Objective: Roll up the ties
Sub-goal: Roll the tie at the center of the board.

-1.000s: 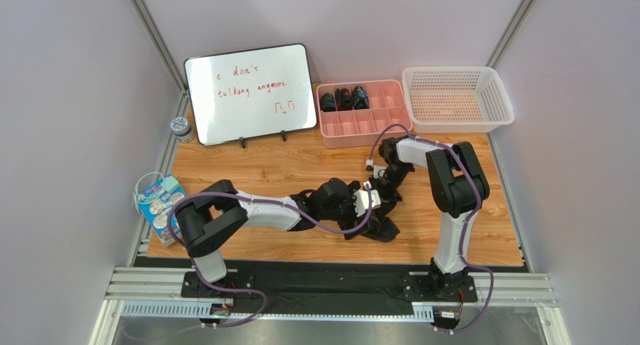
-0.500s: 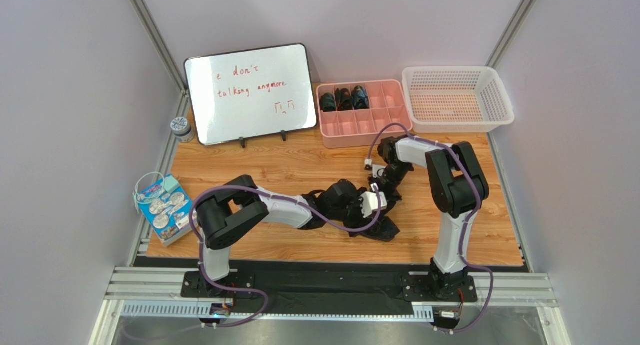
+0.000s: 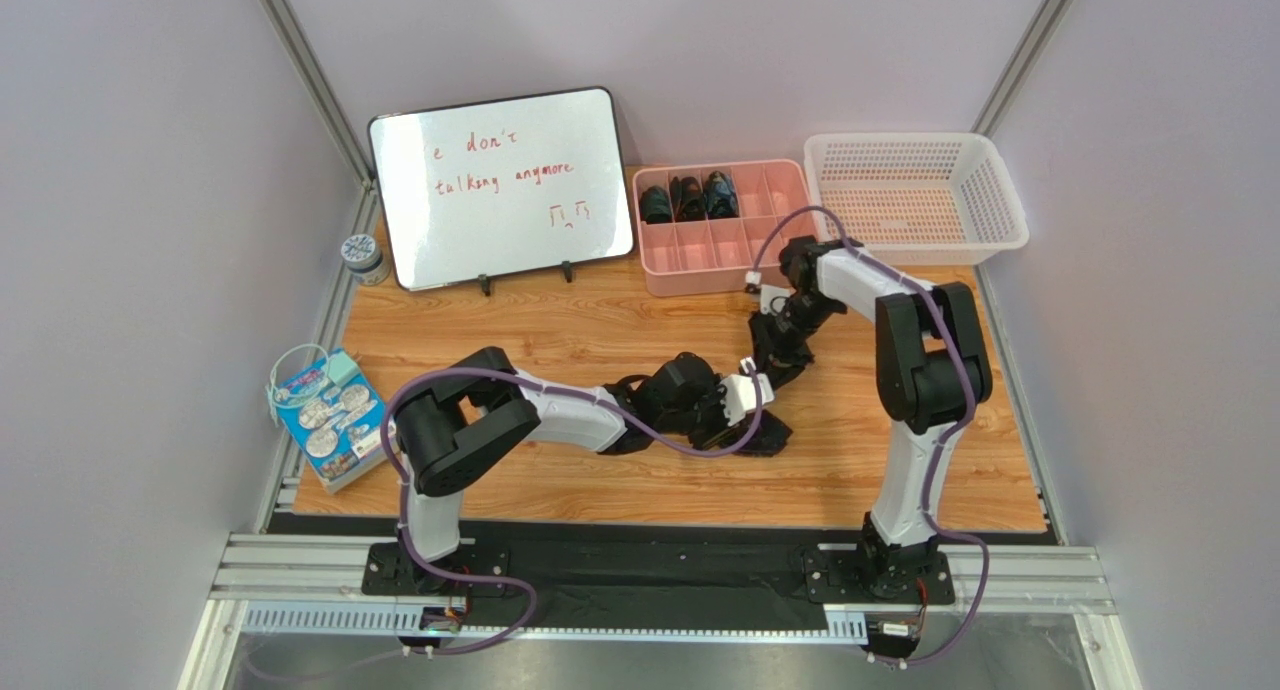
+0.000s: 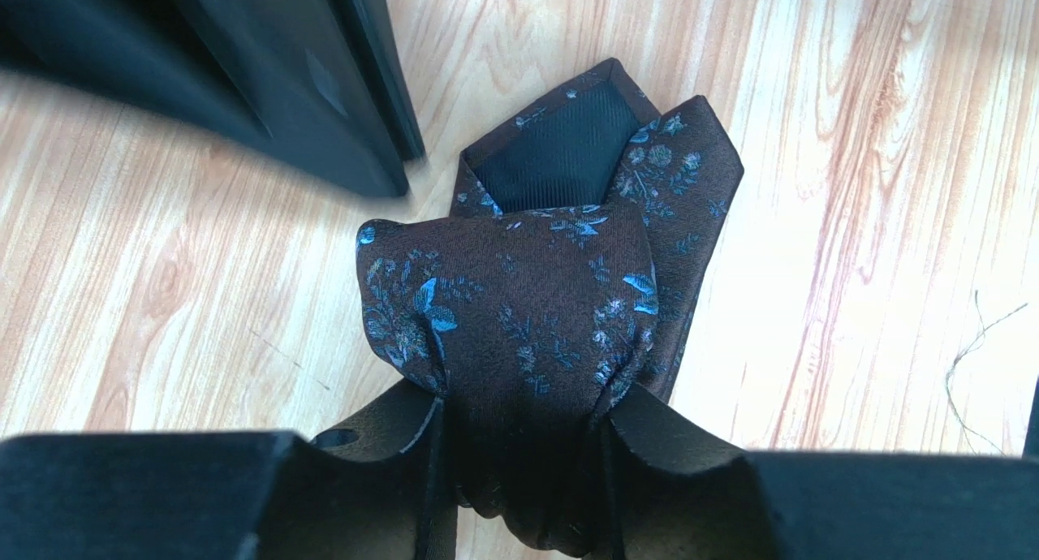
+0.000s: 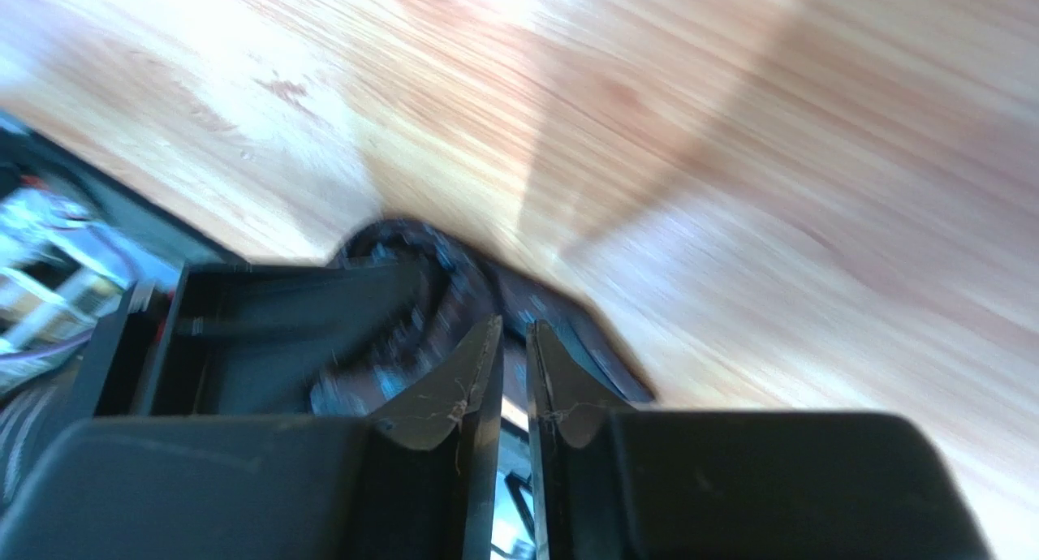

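Since a loose coil would likely unwind, the left gripper (image 4: pixel 524 436) pinches the half-rolled tie (image 4: pixel 537 280) by its bunched end, right of centre toward the table's (image 3: pixel 902 473) near edge. The right gripper (image 5: pixel 512 356) hovers just beyond, barely parted and empty.

One tie (image 4: pixel 537 292) lies in the middle of the bench (image 3: pixel 601 330). From it, the tray (image 3: pixel 751 249) holding three rolled ties (image 3: pixel 687 198) sits at twelve o'clock, the basket (image 3: pixel 914 195) at one, the whiteboard (image 3: pixel 504 188) between ten and eleven.
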